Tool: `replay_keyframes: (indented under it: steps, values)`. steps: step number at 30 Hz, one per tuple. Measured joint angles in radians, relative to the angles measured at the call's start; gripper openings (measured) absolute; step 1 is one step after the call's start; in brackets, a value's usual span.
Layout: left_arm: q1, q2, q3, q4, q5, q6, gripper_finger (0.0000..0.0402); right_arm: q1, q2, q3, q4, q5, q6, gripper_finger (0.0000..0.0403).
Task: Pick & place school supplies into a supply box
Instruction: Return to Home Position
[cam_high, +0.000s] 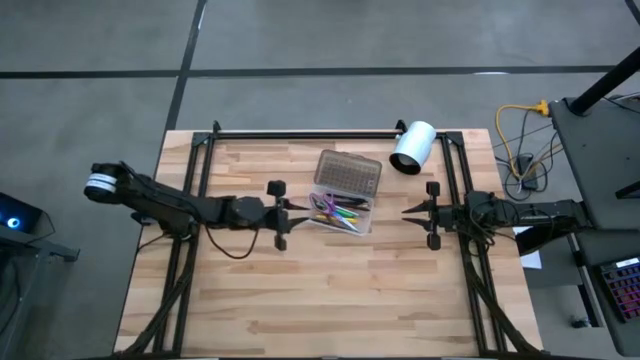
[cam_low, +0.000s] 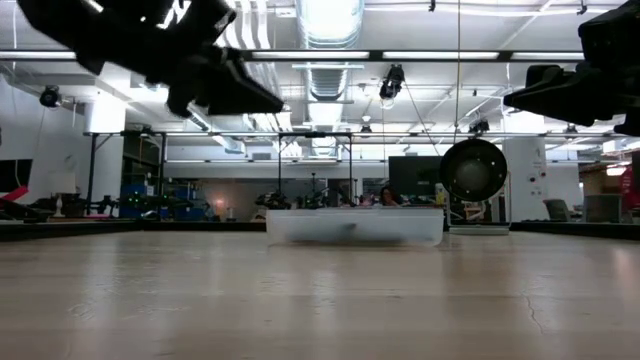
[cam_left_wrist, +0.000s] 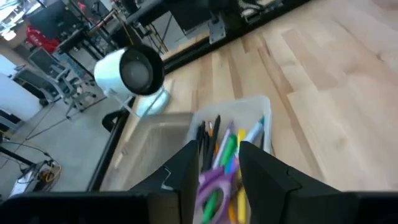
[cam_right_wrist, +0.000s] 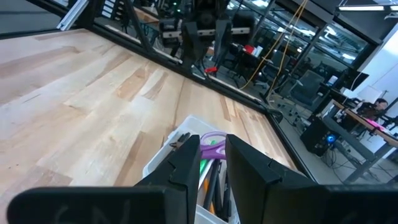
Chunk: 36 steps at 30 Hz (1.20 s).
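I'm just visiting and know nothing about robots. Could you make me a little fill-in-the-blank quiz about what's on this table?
1. The scissors in the clear supply box have ____ handles.
2. The box's dotted lid is ____.
3. The desk lamp standing beside the box is ____ in colour.
4. The left claw and the right claw are on either side of the box, each holding ____.

Missing words: purple; open; white; nothing.

Bright ceiling lights (cam_low: 322, 20) backlight the left gripper (cam_low: 266, 101) into silhouette; the table (cam_low: 320, 300) gleams.
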Motion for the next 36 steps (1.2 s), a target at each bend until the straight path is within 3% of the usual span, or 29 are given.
replay_keyframes:
  steps: [8, 15, 27, 36]
  values:
    - [0.007, -0.025, -0.125, 0.081, 0.001, 0.023, 0.01, 0.0, 0.0, 0.0, 0.0, 0.001, 0.0, 0.0068]
    - [0.054, -0.139, -0.272, 0.261, -0.001, 0.002, 0.01, 0.0, 0.0, 0.0, 0.0, 0.0, 0.0, 0.0068]
    - [0.077, -0.66, -0.504, 0.362, 0.004, -0.127, 0.01, 0.0, 0.0, 0.0, 0.0, 0.001, 0.0, 0.0068]
    - [0.077, -0.949, -0.542, 0.174, 0.004, -0.152, 0.01, 0.0, 0.0, 0.0, 0.0, 0.0, 0.0, 0.0068]
